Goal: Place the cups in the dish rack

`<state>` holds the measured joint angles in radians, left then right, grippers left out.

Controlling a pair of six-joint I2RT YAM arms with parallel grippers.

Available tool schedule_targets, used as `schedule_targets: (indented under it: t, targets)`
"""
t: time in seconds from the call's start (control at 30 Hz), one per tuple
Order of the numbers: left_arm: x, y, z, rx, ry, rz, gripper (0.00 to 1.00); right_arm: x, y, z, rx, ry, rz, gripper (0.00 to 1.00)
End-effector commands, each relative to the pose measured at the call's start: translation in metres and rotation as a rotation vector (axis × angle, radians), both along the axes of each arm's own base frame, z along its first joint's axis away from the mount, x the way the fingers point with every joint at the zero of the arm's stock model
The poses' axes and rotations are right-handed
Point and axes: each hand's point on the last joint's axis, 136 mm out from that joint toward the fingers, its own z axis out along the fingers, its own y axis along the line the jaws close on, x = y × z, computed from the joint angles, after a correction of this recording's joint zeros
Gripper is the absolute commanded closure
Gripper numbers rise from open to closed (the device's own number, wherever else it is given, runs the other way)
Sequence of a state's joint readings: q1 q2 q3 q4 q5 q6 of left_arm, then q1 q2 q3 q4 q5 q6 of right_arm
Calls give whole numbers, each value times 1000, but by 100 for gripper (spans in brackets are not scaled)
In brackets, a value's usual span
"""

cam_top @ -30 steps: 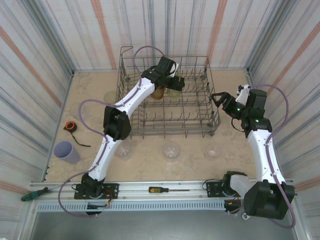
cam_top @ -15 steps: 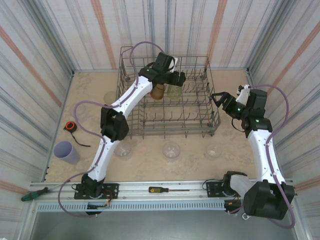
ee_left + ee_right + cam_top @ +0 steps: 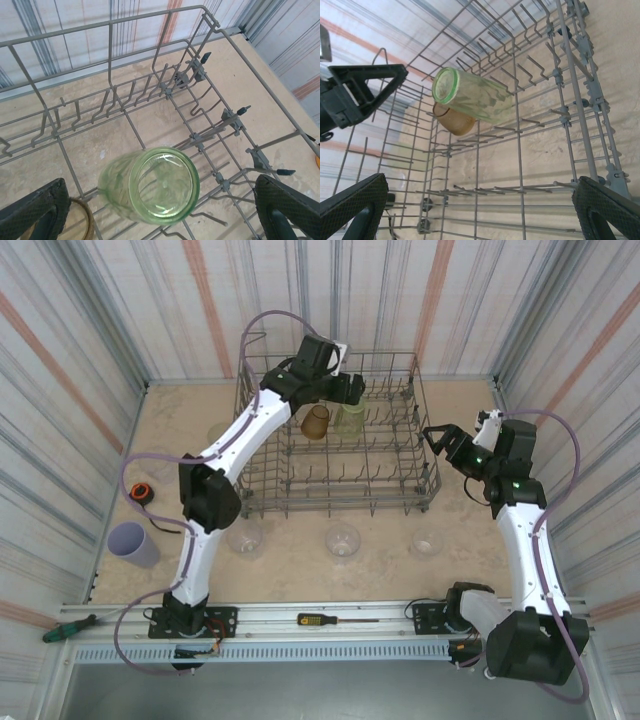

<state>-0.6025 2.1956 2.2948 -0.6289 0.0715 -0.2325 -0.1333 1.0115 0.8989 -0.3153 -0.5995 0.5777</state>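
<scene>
Left claw (image 3: 343, 390) hovers over the far part of the rack (image 3: 340, 508), fingers apart and empty. Below it the green cup (image 3: 350, 420) lies tilted on the tines, with the amber cup (image 3: 316, 422) just left of it. Right claw (image 3: 437, 440) is spread wide at the rack's right wall, empty. Three clear cups (image 3: 343, 538) stand on the surface (image 3: 470, 410) on the rack's near side, and the lavender cup (image 3: 132, 543) lies at the left

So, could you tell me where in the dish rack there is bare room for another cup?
The near rows and right end of the dish rack are bare, up to its front and right walls. Crowded: the far middle, where amber cup and green cup sit together.
</scene>
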Motion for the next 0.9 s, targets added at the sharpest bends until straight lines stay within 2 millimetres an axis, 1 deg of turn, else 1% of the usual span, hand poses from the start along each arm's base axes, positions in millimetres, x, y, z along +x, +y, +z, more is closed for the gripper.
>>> schedule_targets:
  t: [0.0,0.03,0.07,0.23,0.43,0.67,0.87]
  targets:
    - [-13,11,36,-10,-63,8,1,-9,2,8,35,-1,-5,1]
    - [-14,11,31,-3,-55,10,1,-10,2,8,36,-3,-4,1]
    - [-20,17,47,-15,-75,16,1,-11,2,8,37,-5,-6,1]
    - [-35,34,55,4,-71,42,1,-12,3,3,39,13,-5,1]
    - [-54,56,61,37,-76,76,1,-12,9,0,50,25,11,1]
    - [-75,83,57,87,-36,129,1,-15,15,0,45,29,25,1]
    - [-80,120,51,140,0,203,1,-18,17,0,39,28,30,1]
